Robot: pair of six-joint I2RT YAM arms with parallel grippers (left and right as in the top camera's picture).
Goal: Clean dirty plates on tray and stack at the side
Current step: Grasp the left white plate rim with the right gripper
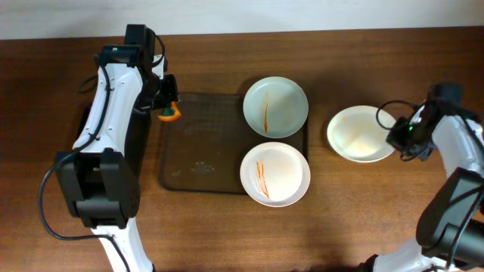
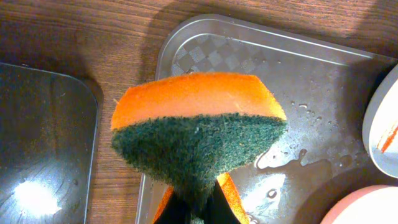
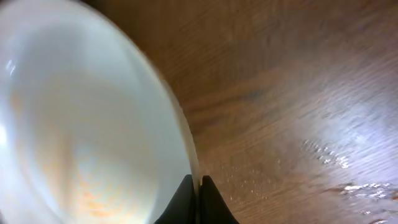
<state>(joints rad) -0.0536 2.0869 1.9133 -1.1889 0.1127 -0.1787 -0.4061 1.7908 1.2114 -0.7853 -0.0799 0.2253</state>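
Note:
A dark tray [image 1: 198,162] holds two white plates streaked with orange: one at its far right corner [image 1: 276,106], one at its near right corner [image 1: 275,174]. My left gripper [image 1: 166,106] is shut on an orange and green sponge [image 2: 199,130] above the tray's far left corner [image 2: 205,43]. My right gripper [image 1: 398,134] is shut on the rim of a clean white plate [image 1: 361,134], right of the tray over the bare table. In the right wrist view the fingers [image 3: 198,199] pinch that plate's edge [image 3: 93,124].
A black bin or second tray [image 2: 43,143] lies left of the tray beside the left arm. The tray floor is wet with droplets [image 2: 286,158]. Brown wooden table [image 3: 298,93] surrounds everything.

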